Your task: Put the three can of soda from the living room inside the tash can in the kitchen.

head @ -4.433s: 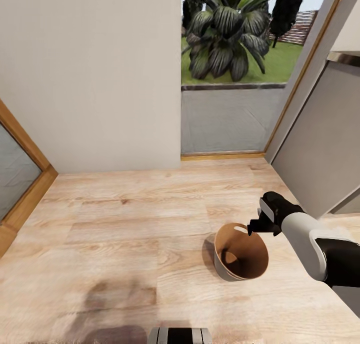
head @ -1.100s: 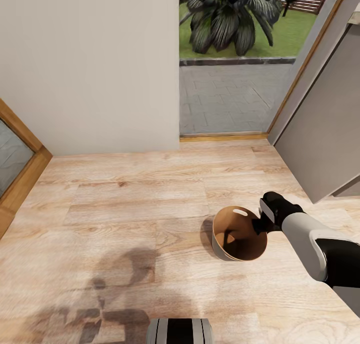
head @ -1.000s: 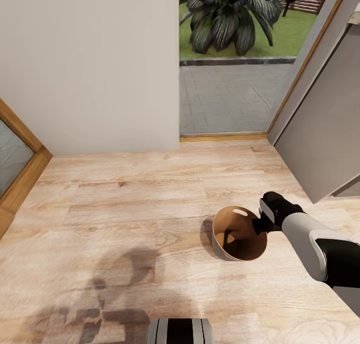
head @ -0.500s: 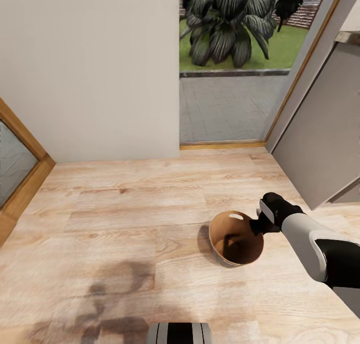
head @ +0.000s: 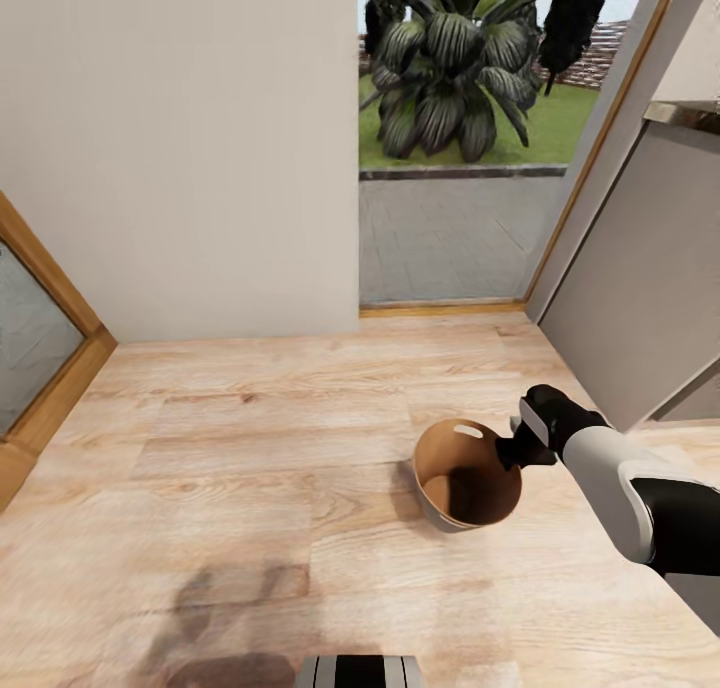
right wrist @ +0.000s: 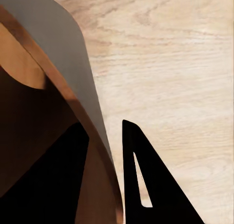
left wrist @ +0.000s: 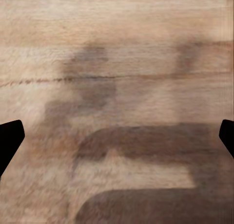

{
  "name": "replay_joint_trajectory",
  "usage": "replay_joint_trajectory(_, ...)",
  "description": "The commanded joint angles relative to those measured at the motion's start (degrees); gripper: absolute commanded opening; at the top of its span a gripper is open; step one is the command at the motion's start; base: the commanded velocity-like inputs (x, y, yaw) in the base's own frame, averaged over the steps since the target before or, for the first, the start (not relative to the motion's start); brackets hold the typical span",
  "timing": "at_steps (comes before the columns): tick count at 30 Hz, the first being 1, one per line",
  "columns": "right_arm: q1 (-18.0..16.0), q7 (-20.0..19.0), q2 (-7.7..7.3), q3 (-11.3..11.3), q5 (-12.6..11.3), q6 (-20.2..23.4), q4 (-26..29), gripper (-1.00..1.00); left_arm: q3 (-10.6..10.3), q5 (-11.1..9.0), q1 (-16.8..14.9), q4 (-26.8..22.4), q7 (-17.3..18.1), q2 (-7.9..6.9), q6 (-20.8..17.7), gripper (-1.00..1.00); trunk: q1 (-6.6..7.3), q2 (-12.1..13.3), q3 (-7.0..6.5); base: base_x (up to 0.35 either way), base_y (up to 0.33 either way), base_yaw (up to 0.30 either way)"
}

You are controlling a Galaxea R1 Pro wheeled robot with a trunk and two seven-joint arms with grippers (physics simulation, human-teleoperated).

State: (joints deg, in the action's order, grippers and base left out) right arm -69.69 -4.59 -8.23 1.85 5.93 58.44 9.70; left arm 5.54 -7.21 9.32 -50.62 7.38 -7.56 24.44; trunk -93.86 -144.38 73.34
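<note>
Grey cabinet (head: 640,308) beside tash can (head: 467,474), end effector (head: 512,452).

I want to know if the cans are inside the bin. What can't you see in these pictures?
- Bottom of the tash can: in the head view its own near wall and dark shadow cover part of it, so cans cannot be ruled in or out.
- Right gripper: its fingers straddle the bin wall, which hides the contact.
- Left gripper: the picture edges cut off all but its fingertips.
</note>
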Motion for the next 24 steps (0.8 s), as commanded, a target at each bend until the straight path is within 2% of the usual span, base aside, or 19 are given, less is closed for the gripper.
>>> replay_joint_trajectory(1, 0.0, 0.0, 0.02, 0.1, -0.3, 0.0, 0.0, -1.00, 0.0, 0.0, 0.0, 0.0, 0.0, 0.00, 0.0, 1.00, 0.02, 0.0, -0.23, 0.000, 0.000, 0.000)
replay_joint_trajectory(19, 0.6, 0.0, 0.63, 0.0, -0.4, 0.0, -0.6, -1.00, 0.0, 0.0, 0.0, 0.0, 0.0, -0.08, 0.0, 1.00, 0.49, 0.3, -4.22, 0.000, 0.000, 0.000)
replay_joint_trajectory(24, 2.7, 0.0, 0.74, 0.2, -0.6, 0.0, -0.3, -1.00, -0.1, -0.1, 0.0, 0.0, 0.0, -0.09, -1.7, 1.00, 0.62, 0.3, -5.33, 0.000, 0.000, 0.000)
